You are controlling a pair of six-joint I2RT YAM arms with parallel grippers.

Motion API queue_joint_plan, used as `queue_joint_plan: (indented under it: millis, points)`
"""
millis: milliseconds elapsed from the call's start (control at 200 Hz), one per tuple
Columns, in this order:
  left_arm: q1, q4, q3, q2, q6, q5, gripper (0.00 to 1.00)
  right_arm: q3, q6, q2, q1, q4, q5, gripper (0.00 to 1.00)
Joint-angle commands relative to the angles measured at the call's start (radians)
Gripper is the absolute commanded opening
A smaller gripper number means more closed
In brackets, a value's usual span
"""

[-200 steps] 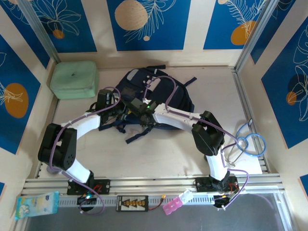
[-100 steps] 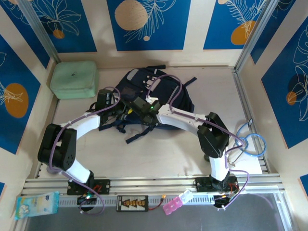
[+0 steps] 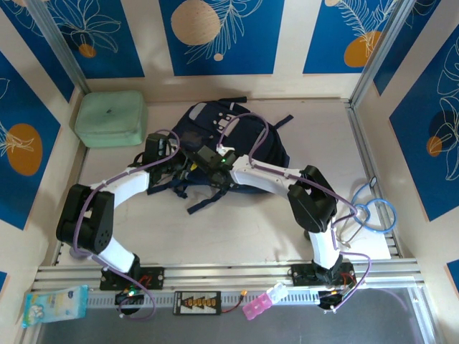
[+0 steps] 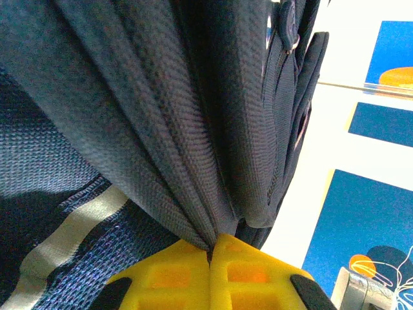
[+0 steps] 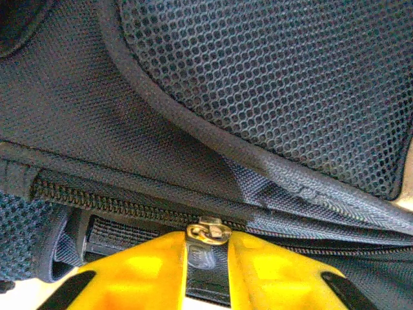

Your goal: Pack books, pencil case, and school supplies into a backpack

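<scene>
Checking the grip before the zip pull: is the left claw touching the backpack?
Touching. Left wrist view: backpack fabric folds run into the shut left claw and are pinched there.

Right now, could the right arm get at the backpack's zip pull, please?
Probably yes: the zip pull on the backpack sits gripped in the right end effector, with nothing blocking it.

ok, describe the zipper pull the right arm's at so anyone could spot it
Find the big navy backpack. Under its mesh panel runs a zipper. The zipper pull sits between the right fingers: a brass slider with black tab, the one shiny bit amid dark fabric.
</scene>
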Motion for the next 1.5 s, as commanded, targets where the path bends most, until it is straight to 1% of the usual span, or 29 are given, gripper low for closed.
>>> queue_joint_plan:
  millis: [0,190,385,465,550,640,700,830,1005,1175,1315,1495]
  points:
    - [0.006,0.028,0.040,-0.039,0.023,0.028,0.00,-0.015,-0.008,0.007,-0.011,-0.054,0.006,0.17]
    - [0.012,0.017,0.053,-0.030,0.035,0.031,0.00,-0.045,-0.054,-0.013,-0.021,-0.067,-0.007,0.16]
    - [0.017,0.014,0.062,-0.021,0.037,0.033,0.00,-0.067,-0.153,-0.017,-0.029,-0.015,-0.059,0.22]
    - [0.017,0.016,0.064,-0.017,0.035,0.035,0.00,-0.055,-0.182,-0.006,-0.026,-0.007,-0.060,0.25]
    - [0.018,0.014,0.065,-0.016,0.035,0.033,0.00,-0.038,-0.196,0.008,-0.027,-0.007,-0.057,0.26]
    - [0.019,0.013,0.064,-0.016,0.037,0.034,0.00,-0.031,-0.191,0.012,-0.028,-0.011,-0.050,0.24]
    - [0.018,0.011,0.064,-0.016,0.039,0.035,0.00,-0.037,-0.179,0.005,-0.029,-0.013,-0.043,0.20]
    - [0.025,0.006,0.064,-0.011,0.047,0.032,0.00,-0.081,-0.142,-0.047,-0.031,-0.017,-0.012,0.13]
    - [0.058,-0.019,0.055,-0.004,0.086,0.011,0.00,-0.229,-0.099,-0.180,-0.047,-0.011,0.023,0.13]
    - [0.111,-0.055,0.038,0.012,0.140,0.000,0.00,-0.377,-0.067,-0.299,-0.113,-0.015,0.019,0.14]
    - [0.134,-0.047,0.024,0.024,0.142,0.013,0.00,-0.412,-0.110,-0.339,-0.151,0.024,-0.017,0.17]
    - [0.136,-0.036,0.030,0.032,0.132,0.025,0.00,-0.366,-0.221,-0.308,-0.152,0.077,-0.052,0.24]
